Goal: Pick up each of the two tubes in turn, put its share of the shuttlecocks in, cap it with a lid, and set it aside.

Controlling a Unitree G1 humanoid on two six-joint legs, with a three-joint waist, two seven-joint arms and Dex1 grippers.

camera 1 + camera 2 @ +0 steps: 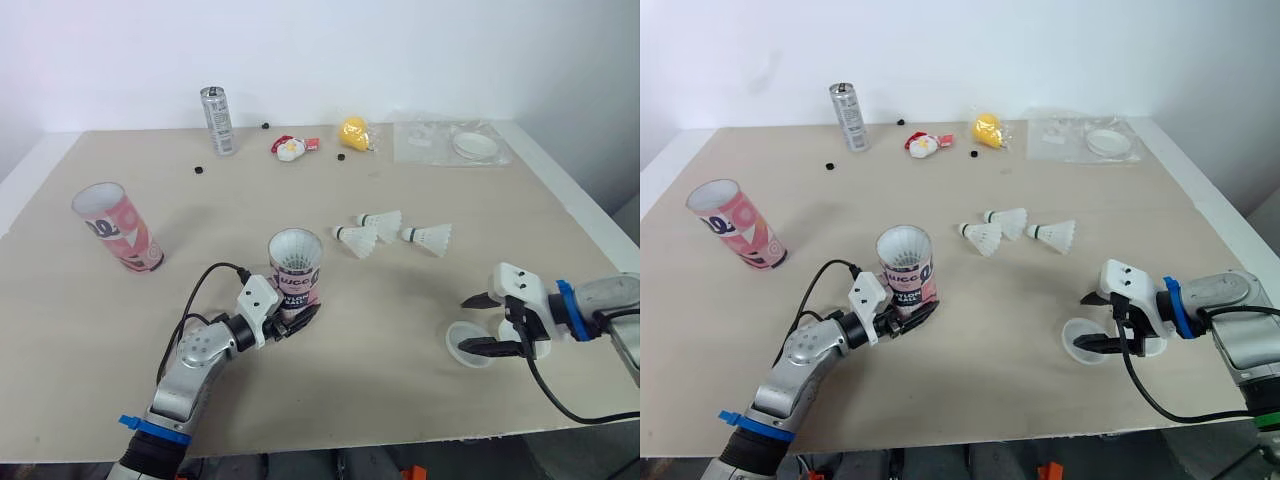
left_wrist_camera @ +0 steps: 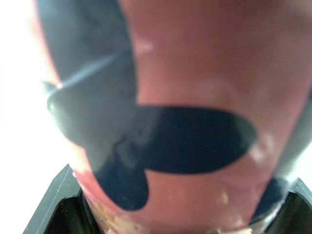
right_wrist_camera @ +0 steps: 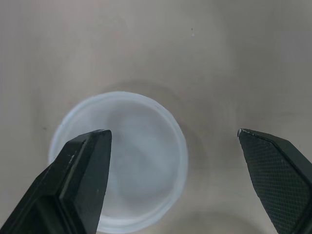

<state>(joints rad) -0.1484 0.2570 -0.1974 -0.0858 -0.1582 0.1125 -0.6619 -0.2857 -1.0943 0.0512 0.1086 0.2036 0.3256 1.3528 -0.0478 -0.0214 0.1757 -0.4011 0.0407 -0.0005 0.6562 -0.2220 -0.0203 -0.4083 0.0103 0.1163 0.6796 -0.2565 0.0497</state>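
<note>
Left gripper [image 1: 292, 322] grasps glossy pink tube [image 1: 296, 262]; right gripper [image 1: 465, 323] released over translucent lid [image 3: 122, 161], tube's 4 o'clock; wrist view: cross-hatched pads [image 3: 278, 170]

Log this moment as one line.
left claw shut on tube | right claw open above lid | three shuttlecocks loose on table | second tube untouched

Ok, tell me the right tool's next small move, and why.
Probably ease the right tool down while centring it over the lid, ready to close. Its fingers are open and hang above the lid, which lies flat on the table and sits nearer one finger in the wrist view. The left tool holds the tube upright, mouth uncapped.
</note>
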